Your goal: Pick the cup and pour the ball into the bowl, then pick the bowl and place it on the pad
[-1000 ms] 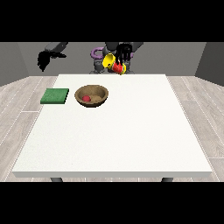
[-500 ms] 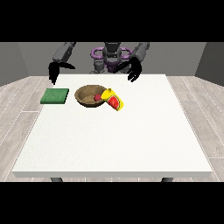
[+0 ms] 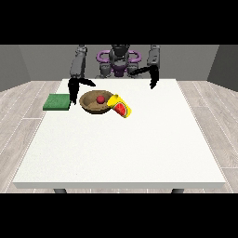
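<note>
cup point(image 3: 120, 106) yellow with red print, lies on its side touching bowl's right rim | bowl point(image 3: 96, 102) holds ball point(image 3: 100, 99) | pad point(image 3: 57, 102) green, left of bowl, apart | table point(image 3: 139, 148) white | hand at the view's left point(image 3: 72, 96) between pad and bowl, finger state: cannot tell | hand at the view's right point(image 3: 152, 82) far, holds nothing, finger state: cannot tell

So the round brown wooden bowl point(image 3: 95, 102) sits upright on the white surface point(image 3: 125, 148) toward its far left part, with a small red ball point(image 3: 100, 99) resting inside it. The yellow cup with a red print point(image 3: 120, 106) is tipped over on its side, right up against the bowl's right edge, mouth facing away from the camera. The flat green square pad point(image 3: 57, 102) lies just left of the bowl, nothing on it.
</note>
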